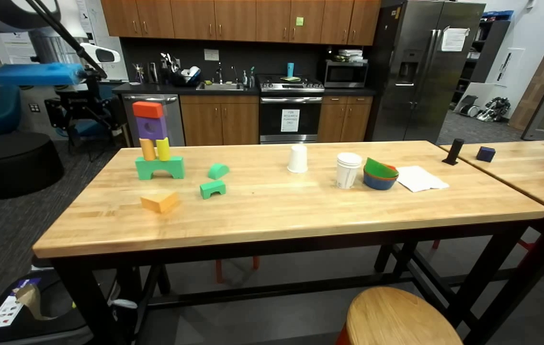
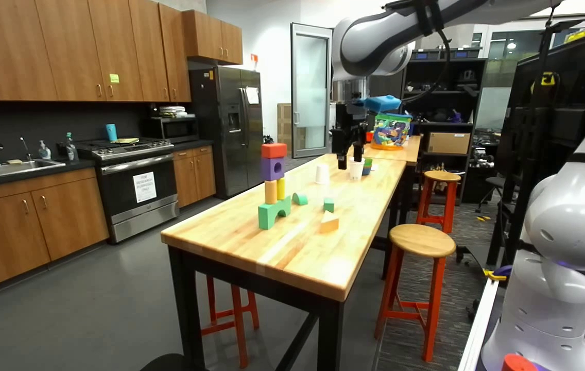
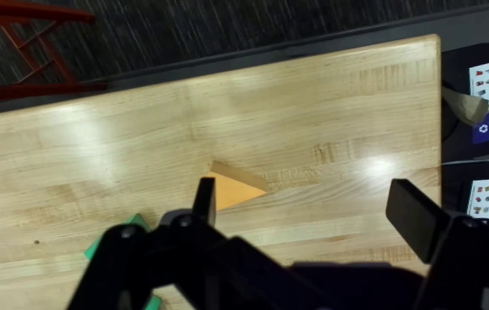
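Black two-jawed pincer point(image 3: 309, 209) hangs well above the pale wooden bench point(image 1: 272, 206), jaws wide apart.
Below, partly behind one jaw in the wrist view, an orange triangular block point(image 3: 238, 189) lies well inside the edges, open wood reaching the bench's corner; a red-topped tower of coloured blocks point(image 1: 159, 133) stands nearer the kitchen-side edge.

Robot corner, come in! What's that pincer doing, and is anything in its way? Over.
Black two-fingered pincer: open, empty, aloft. Orange triangular block: flat on the pale wooden table, untouched. In the way: nothing seen between them; multicoloured block tower stands nearby.
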Action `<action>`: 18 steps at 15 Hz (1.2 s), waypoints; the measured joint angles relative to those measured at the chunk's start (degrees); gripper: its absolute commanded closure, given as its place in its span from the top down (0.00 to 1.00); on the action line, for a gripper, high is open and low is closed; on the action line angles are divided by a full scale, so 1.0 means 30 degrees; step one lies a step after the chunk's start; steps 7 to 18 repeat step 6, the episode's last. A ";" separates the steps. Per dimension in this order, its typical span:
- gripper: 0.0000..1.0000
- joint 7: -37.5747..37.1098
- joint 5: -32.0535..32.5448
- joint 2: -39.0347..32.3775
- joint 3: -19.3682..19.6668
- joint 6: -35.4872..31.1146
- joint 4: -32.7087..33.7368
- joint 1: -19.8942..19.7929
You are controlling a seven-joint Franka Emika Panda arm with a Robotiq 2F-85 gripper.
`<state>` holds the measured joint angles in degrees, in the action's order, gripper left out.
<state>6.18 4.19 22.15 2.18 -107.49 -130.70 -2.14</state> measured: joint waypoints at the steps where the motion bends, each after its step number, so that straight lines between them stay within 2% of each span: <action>1: 1.00 -0.0020 0.0000 0.0061 0.0000 0.0018 -0.0045 0.0000; 18: 1.00 -0.0044 0.0000 0.0177 0.0000 0.0022 -0.0162 0.0000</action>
